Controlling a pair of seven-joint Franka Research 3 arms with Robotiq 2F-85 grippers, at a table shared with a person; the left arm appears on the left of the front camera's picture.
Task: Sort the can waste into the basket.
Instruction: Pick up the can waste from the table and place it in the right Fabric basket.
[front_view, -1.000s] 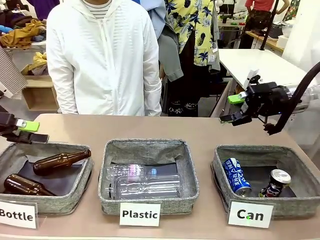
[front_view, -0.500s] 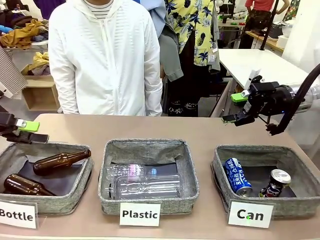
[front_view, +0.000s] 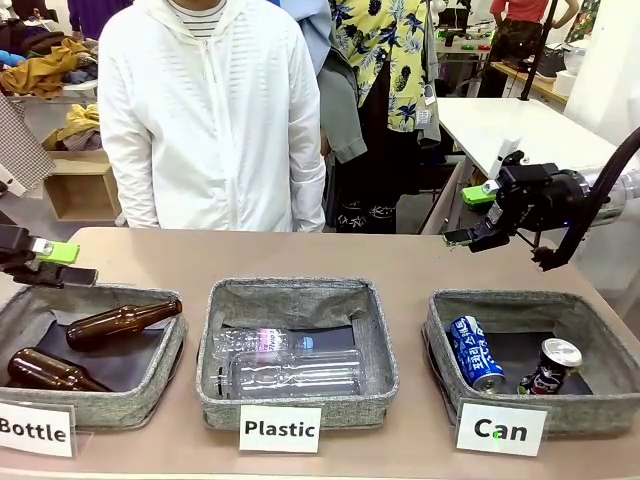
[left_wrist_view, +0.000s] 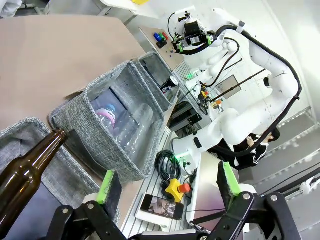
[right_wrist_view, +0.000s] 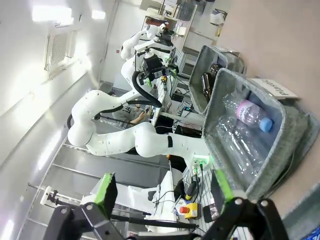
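a: looking at the cans first — both are already inside the basket with the "can" card on the right. the blue and white can lies on its side against the left wall, and the black can with the silver top leans just beside it, toward the front.

b: and the grippers?

a: right gripper hangs above the table behind that basket, fingers spread, nothing between them. the left gripper sits at the far left over the back edge of the bottle basket — also spread apart and empty.

b: the rest?

a: two brown bottles in the left basket, clear plastic bottles in the middle basket. a person in a white jacket stands at the far side.
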